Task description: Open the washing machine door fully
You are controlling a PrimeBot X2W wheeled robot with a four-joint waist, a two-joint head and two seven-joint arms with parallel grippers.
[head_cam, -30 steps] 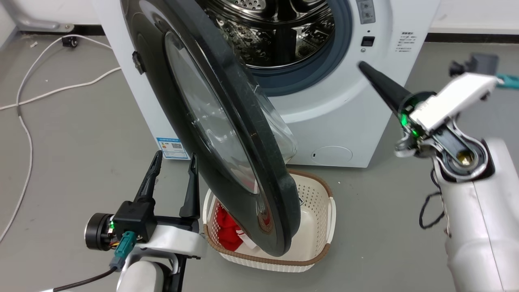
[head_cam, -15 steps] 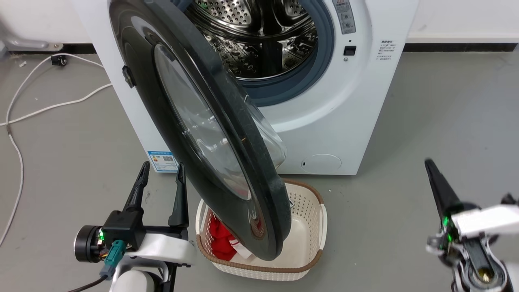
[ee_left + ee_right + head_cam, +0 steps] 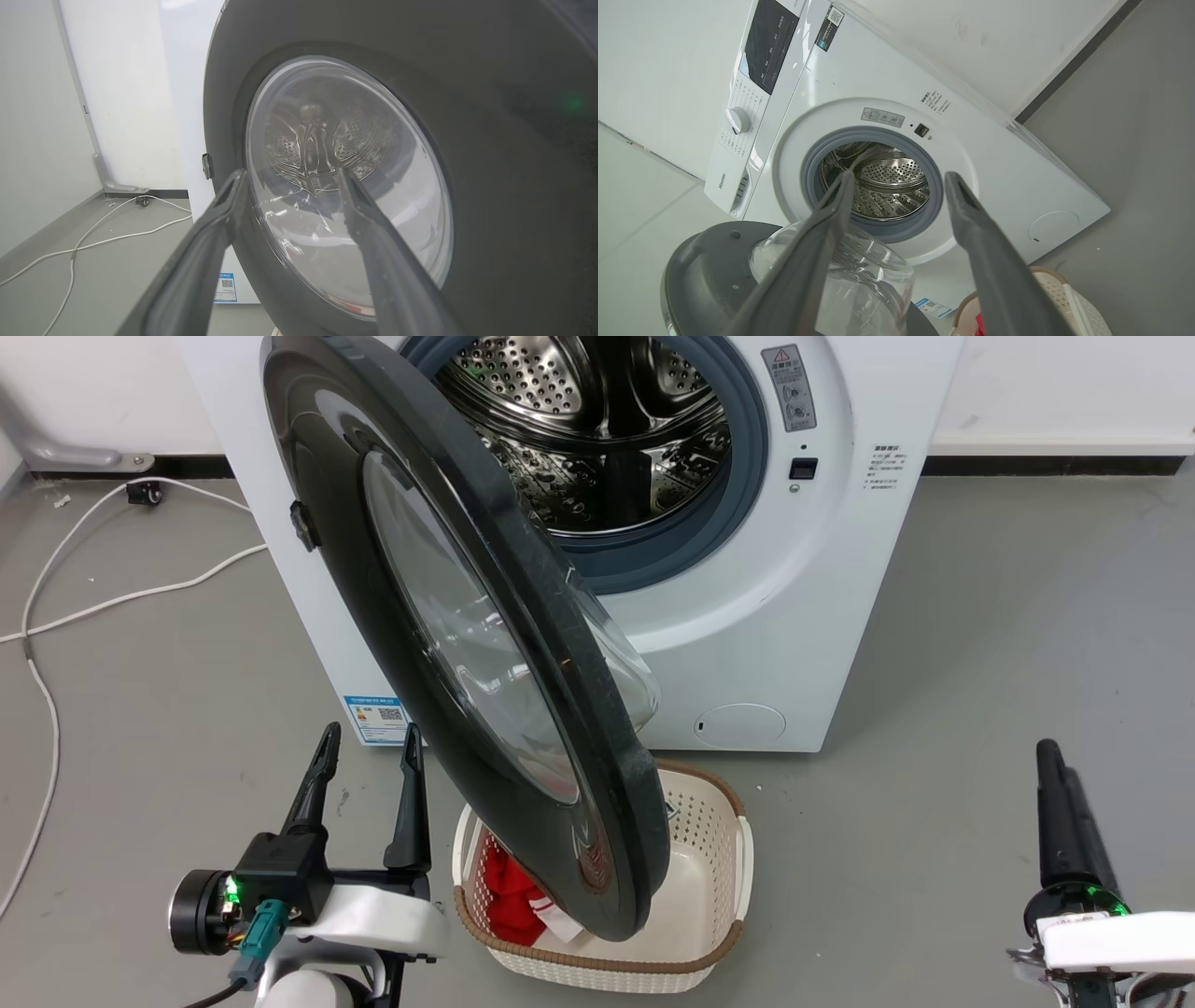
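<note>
My left gripper (image 3: 370,735) is two long black fingers (image 3: 313,786) on a black block (image 3: 280,866), teal plug (image 3: 265,930), green LED (image 3: 231,889), white shell (image 3: 373,913). My right gripper (image 3: 1050,752) looks identical, I think.

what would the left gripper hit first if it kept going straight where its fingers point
The left gripper would probably meet the washing machine door first: its open fingers frame the glass window straight ahead, though depth is unclear.

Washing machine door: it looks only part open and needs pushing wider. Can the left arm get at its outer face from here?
Probably yes. The left gripper stands open just beside the washing machine door, and its wrist view shows the door's outer face straight ahead with nothing between.
</note>
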